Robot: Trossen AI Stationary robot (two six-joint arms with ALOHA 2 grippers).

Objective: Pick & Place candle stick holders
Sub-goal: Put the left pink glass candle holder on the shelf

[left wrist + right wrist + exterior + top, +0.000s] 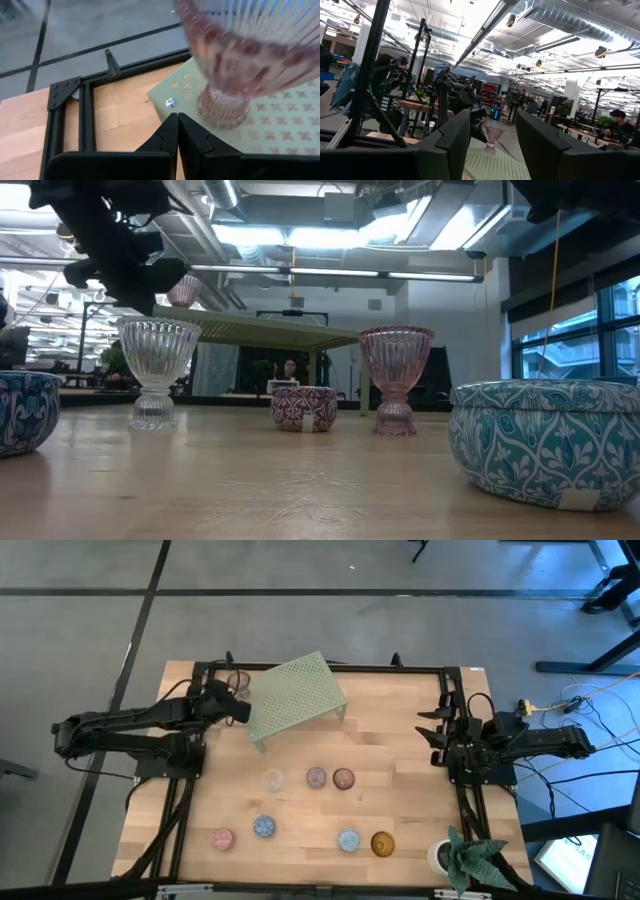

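Observation:
A pink ribbed stemmed candle holder (235,65) stands by its foot (222,107) on the left corner of the pale green rack (295,692); it also shows in the high view (238,680) and the right wrist view (492,137). My left gripper (175,120) is shut just beside that foot, over the rack's corner, with nothing between its fingers. My right gripper (492,150) is open and empty at the table's right edge (435,735). Several more holders stand on the table: clear (273,779), mauve (316,777), brown (343,778), pink (222,838), blue (264,826), blue (348,839), amber (382,843).
A white pot with a green plant (452,856) stands at the near right corner. Black frame rails (190,800) run along the table's left, right and far edges. Bare wood lies between the rack and the row of holders.

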